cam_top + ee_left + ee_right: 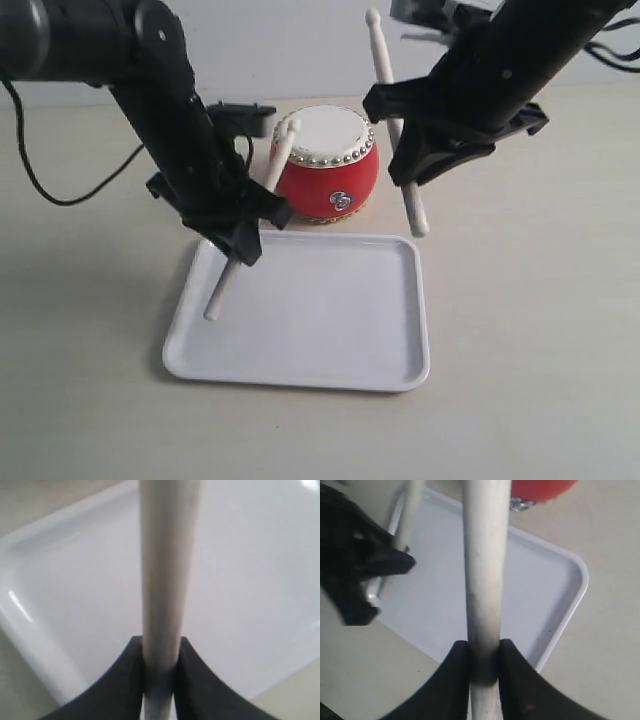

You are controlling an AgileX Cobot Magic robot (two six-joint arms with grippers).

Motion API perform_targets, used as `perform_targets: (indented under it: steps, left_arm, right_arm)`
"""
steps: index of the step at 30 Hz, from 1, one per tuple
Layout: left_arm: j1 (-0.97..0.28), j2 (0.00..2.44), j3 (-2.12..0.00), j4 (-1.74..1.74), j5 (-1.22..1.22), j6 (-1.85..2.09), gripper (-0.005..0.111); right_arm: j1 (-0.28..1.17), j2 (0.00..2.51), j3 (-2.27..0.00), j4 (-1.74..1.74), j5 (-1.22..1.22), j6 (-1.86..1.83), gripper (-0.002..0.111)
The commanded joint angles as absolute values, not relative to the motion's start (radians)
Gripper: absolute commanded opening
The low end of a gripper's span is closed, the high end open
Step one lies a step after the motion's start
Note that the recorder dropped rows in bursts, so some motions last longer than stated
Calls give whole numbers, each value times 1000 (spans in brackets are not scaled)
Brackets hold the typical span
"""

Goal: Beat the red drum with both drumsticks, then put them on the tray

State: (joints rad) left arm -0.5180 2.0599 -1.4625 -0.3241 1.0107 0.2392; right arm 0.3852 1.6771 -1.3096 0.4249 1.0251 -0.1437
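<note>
The red drum (pixel 328 165), with cream skin and gold studs, stands just behind the white tray (pixel 310 372). My left gripper (pixel 238 232) is shut on one pale drumstick (pixel 252 212), which slants from the drum's left rim down over the tray's left side. In the left wrist view that drumstick (pixel 165 570) runs up from my left gripper (pixel 160 660) over the tray (pixel 65 580). My right gripper (pixel 415 160) is shut on the other drumstick (pixel 414 210), held steeply to the right of the drum. The right wrist view shows this drumstick (pixel 485 570) in my right gripper (pixel 484 655), with the tray (pixel 555 595) and the drum's edge (pixel 542 487) beyond.
The scene rests on a pale tabletop (pixel 530 320). A black cable (pixel 60 190) trails at the left. The left arm's black body (pixel 350 580) appears in the right wrist view, beside the tray's far side.
</note>
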Motion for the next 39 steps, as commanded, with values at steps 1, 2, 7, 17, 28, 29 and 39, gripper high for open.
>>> perform_targets:
  steps: [1,2,7,17,28,29,39]
  left_arm:
    - [-522,2134,-1495,-345,1052,258,0]
    - [-522,2138,-1509,-345,1074,258,0]
    - [-522,2101,-1565,-333,1143,256,0]
    - [-522,1947,-1611,-340,1204,238,0]
    - [-522,2022,-1611,-335,1221,224,0]
    - [-522,2040,-1611,-339,1221,224,0]
    - [-522,2236,-1763,-372,1221,154,0]
  right_arm:
    - [383,1600,-1314,412,1025,-162,0]
    - [383,1601,-1314,409,1023,-162,0]
    - [383,1695,-1314,418,997,-181,0]
    - [383,2027,-1314,565,997,-252,0]
    - [383,1854,-1314,522,1155,-230,0]
    - [383,1823,-1314,522,1159,-230,0]
    - [383,1598,-1314,512,1157,-215,0]
